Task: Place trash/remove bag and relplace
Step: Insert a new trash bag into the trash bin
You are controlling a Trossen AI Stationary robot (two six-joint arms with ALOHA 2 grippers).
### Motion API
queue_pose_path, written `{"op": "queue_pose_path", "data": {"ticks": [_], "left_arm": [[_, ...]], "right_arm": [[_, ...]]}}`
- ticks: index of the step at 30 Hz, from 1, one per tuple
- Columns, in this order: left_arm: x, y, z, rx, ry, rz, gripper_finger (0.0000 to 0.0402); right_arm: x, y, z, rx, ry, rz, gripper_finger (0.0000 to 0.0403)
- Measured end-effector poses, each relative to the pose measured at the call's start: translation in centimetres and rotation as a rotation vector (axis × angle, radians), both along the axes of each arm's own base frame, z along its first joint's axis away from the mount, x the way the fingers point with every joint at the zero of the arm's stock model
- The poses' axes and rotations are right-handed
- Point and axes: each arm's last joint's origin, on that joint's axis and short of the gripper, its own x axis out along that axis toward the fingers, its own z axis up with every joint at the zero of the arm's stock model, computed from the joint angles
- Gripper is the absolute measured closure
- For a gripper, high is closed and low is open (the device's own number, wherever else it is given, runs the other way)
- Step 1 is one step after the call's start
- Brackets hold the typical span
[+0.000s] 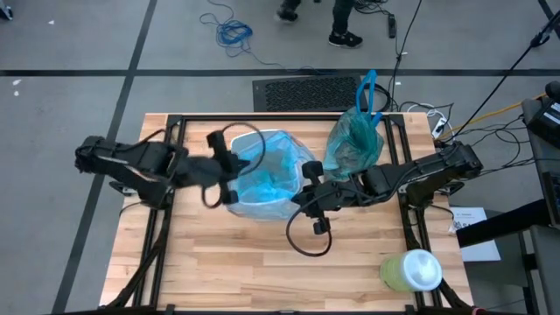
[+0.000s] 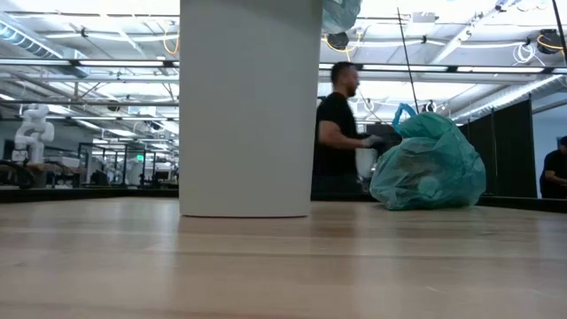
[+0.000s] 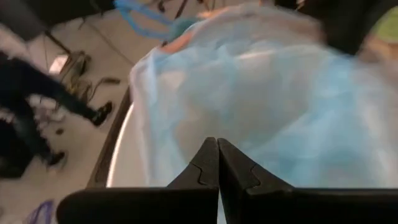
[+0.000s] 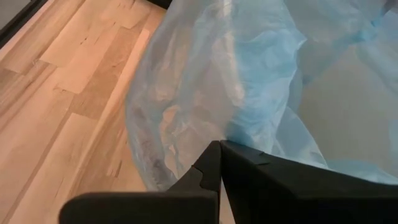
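A white bin (image 1: 262, 206) (image 2: 250, 106) stands mid-table, and the pale sky-blue bag (image 1: 267, 175) is draped in its mouth. The filled teal bag (image 1: 354, 144) (image 2: 430, 164), its blue loop handles up, rests on its bottom at the table's far right. The trash is hidden. My left gripper (image 1: 229, 182) (image 3: 217, 142) is shut at the bin's left rim, in front of the blue bag (image 3: 267, 93). My right gripper (image 1: 306, 191) (image 4: 220, 143) is shut on the blue bag at the bin's right rim. My left gripper's shut tips stand right against the blue bag near the bin's left rim. I cannot tell whether they touch or pinch any plastic. My right gripper pinches a gathered fold of the blue bag's edge (image 4: 239, 132) between its fingers, coming slanting down from the table's right side. The plastic spreads slack from there over the bin's mouth.
A pale-green container with a white top (image 1: 411, 269) lies at the near right corner. A black frame (image 1: 280, 118) edges the table's far side. A person (image 2: 337, 133) stands beyond the table, and cables lie on the floor. Bare wood (image 1: 227, 262) stretches across the table's near side.
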Motion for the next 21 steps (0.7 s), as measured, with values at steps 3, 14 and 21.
{"op": "queue_pose_path", "data": {"ticks": [3, 14, 21], "left_arm": [[0.5, 1.4, -0.4, -0.011, 0.031, 0.043, 0.04], [0.0, 5.9, -1.1, 0.039, 0.149, 0.229, 0.0401], [-0.2, 8.5, -1.2, 0.07, 0.174, 0.326, 0.0401]], "right_arm": [[0.0, 0.0, 0.0, 0.0, 0.0, 0.001, 0.0403], [0.0, 0.0, 0.0, 0.004, 0.001, 0.001, 0.0403], [0.0, 0.0, 0.0, 0.01, 0.0, -0.002, 0.0403]]}}
